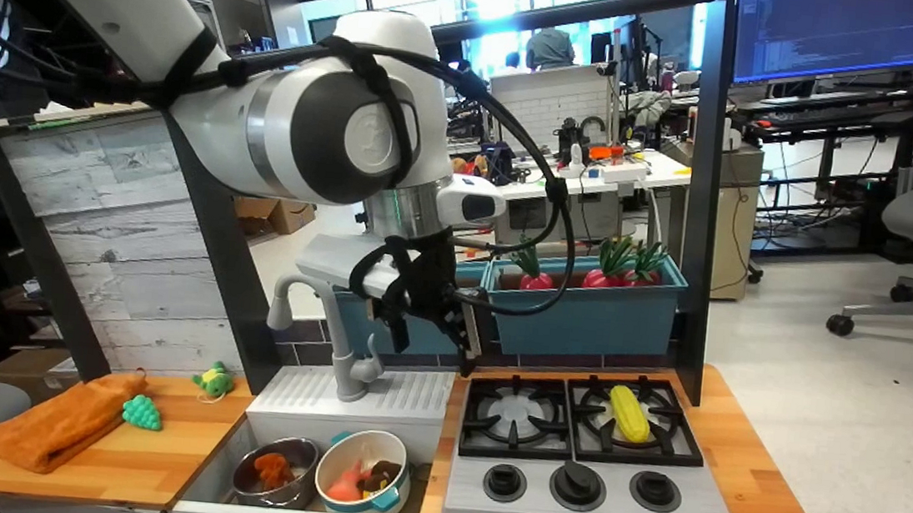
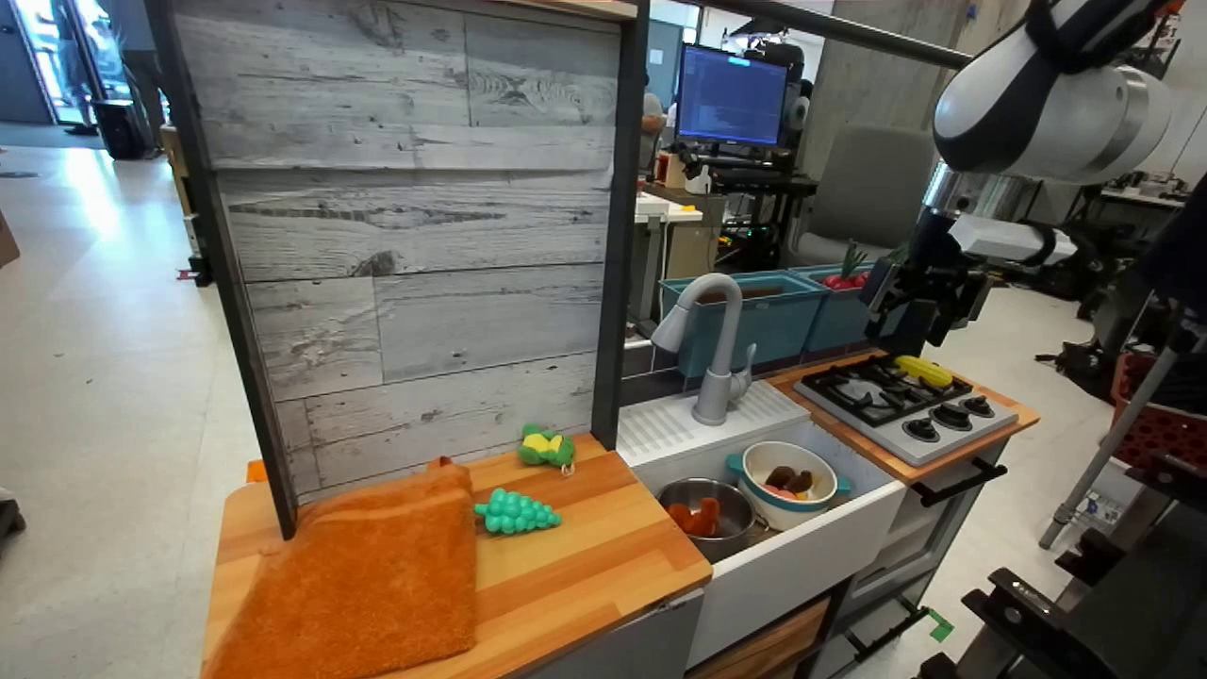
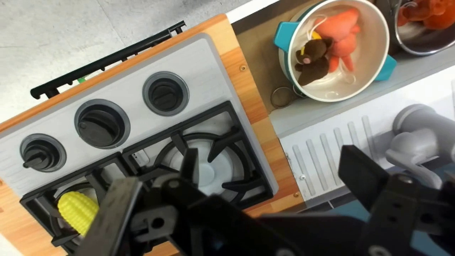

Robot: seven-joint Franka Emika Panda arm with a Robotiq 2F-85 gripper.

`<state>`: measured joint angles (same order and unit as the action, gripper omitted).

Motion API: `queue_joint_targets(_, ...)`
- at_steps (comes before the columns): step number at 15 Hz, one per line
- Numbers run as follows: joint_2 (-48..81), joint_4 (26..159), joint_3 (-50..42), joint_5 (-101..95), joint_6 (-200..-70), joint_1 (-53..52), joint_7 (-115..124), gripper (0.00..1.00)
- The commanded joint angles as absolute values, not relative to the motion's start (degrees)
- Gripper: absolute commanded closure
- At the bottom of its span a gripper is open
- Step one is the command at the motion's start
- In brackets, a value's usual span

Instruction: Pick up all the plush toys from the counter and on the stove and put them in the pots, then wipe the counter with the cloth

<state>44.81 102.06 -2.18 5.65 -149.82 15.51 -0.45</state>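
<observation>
A yellow corn-like plush toy (image 1: 630, 416) lies on a rear burner of the stove (image 1: 624, 511). On the wooden counter (image 2: 589, 575) rest a bumpy teal plush toy (image 2: 517, 512) and a green-and-yellow one (image 2: 545, 446); the orange cloth (image 2: 368, 575) lies beside them. Inside the steel pot (image 2: 724, 549) is an orange-red plush toy (image 3: 423, 14). The white pot with teal handles (image 3: 371, 57) contains coral plush (image 3: 341, 28) and a brown toy (image 3: 312, 62). My gripper (image 3: 270, 153) hangs open above the back of the stove and sink, nothing between its fingers.
A grey faucet (image 1: 339, 346) rises behind the sink (image 2: 801, 566) where both pots stand. Blue planters (image 1: 584, 319) line the back, close behind my gripper. Dark upright posts (image 1: 705, 197) and a pale wood-look panel (image 2: 424, 236) frame the play kitchen.
</observation>
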Motion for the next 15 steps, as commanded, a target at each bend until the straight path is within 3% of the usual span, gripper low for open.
queue_joint_targets(1,47.23,100.25,-6.54,1.47,-152.02,11.91,-0.78,0.00)
queue_joint_targets(6,51.21,90.21,-9.47,-1.12,-145.91,14.73,-4.50,0.00)
queue_joint_targets(14,62.29,69.37,-4.09,3.62,-137.72,29.90,-17.41,0.00)
queue_joint_targets(15,57.88,76.73,-5.79,2.02,-141.45,27.98,-16.30,0.00)
